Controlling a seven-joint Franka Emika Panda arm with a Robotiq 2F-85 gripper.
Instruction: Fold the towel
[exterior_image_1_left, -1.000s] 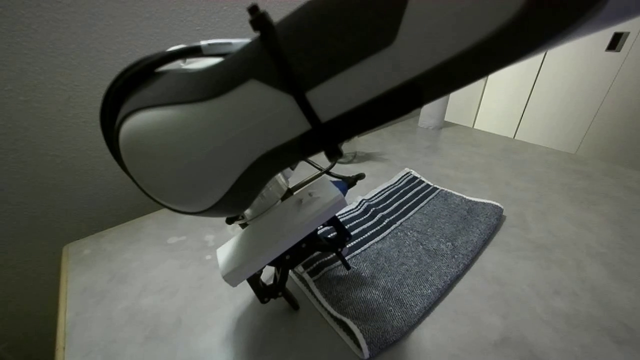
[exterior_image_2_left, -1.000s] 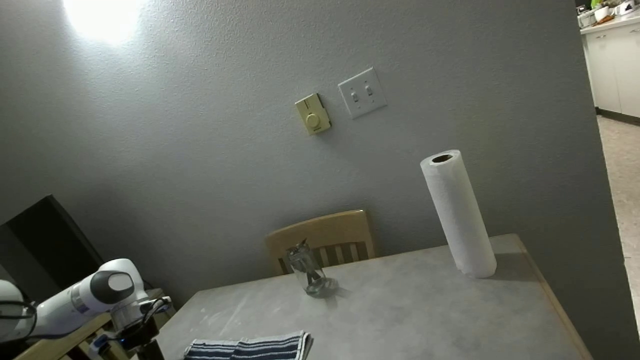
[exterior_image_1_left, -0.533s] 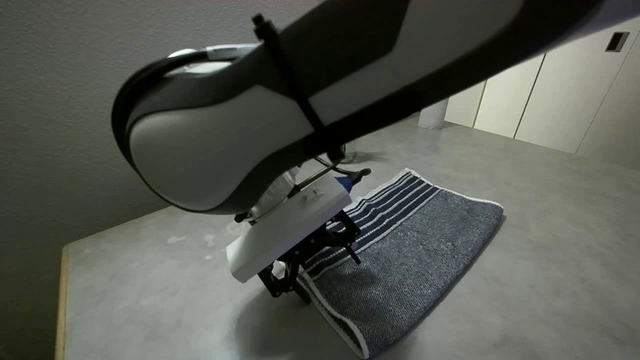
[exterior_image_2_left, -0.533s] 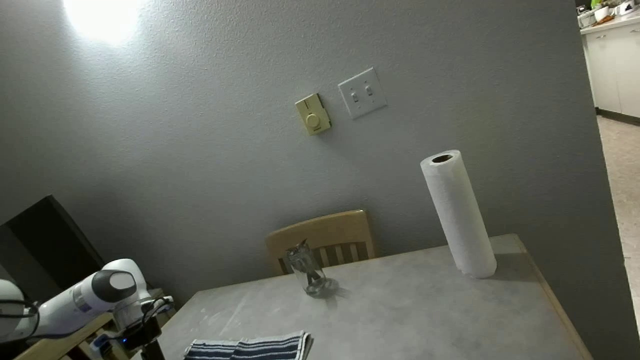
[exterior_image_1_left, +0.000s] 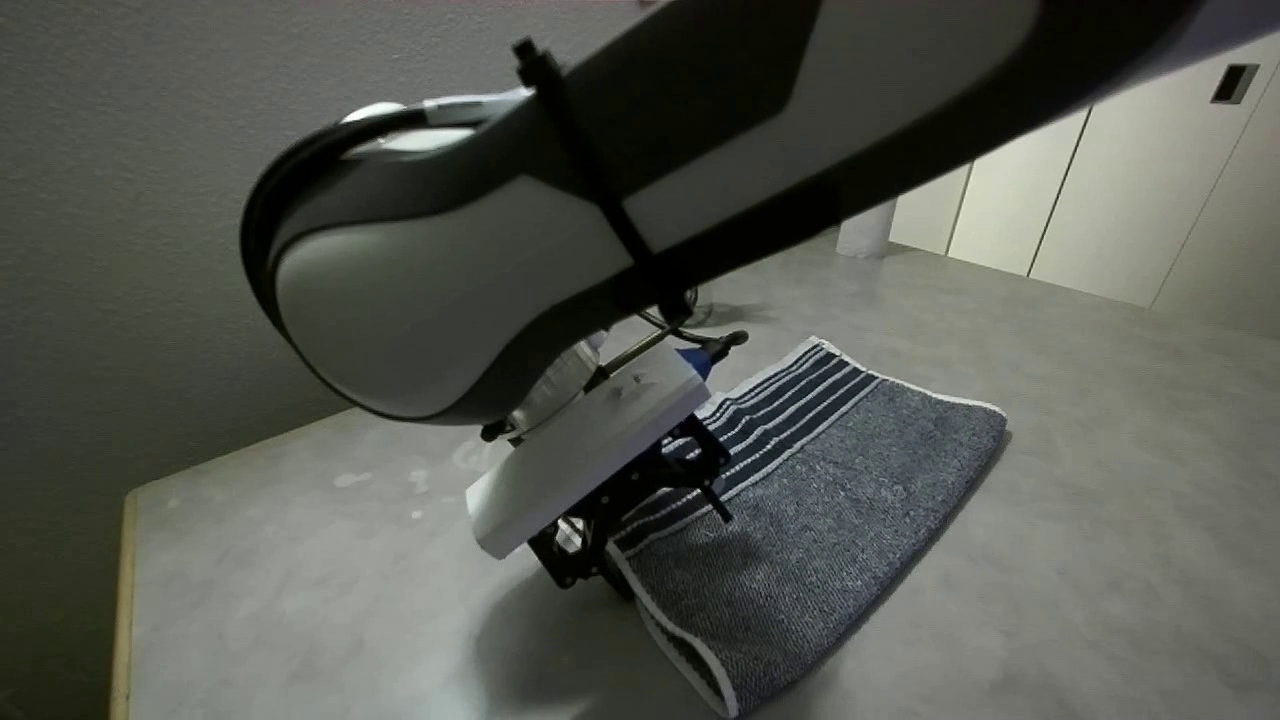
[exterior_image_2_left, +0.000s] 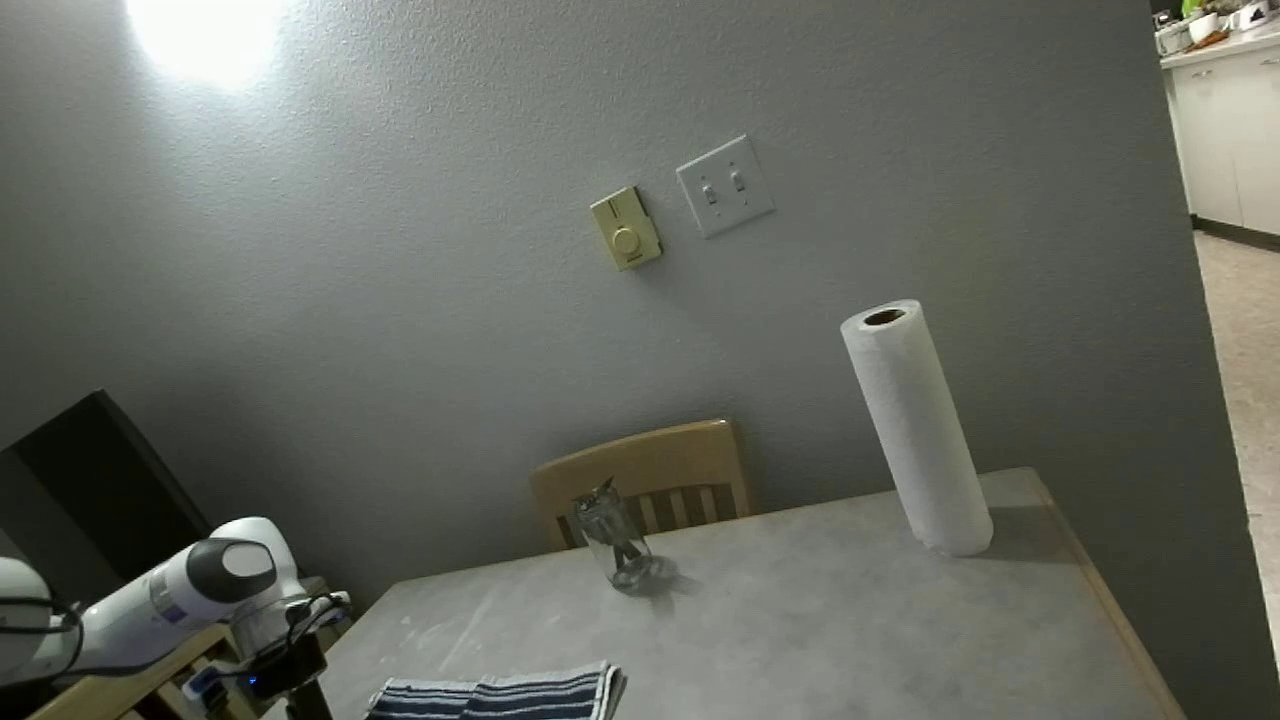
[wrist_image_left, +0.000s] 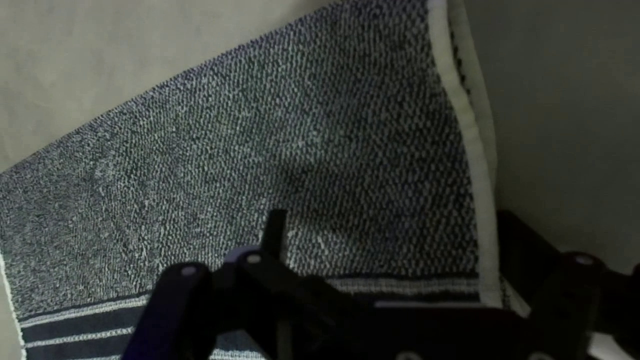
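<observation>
closest is the robot arm (exterior_image_1_left: 440, 300), its gripper (exterior_image_1_left: 678, 556) spread wide, one side above the towel (exterior_image_1_left: 850, 500), the other right by its pale edge. the towel lies doubled over on the table (exterior_image_1_left: 300, 600), stripes partly behind the gripper. farther back, in an exterior view, stand a glass vessel (exterior_image_2_left: 614, 537), a paper roll (exterior_image_2_left: 920, 440) and a wooden chair (exterior_image_2_left: 640, 462); on the wall (exterior_image_2_left: 420, 300), a dial plate (exterior_image_2_left: 625, 230) bears marks too small to read.
</observation>
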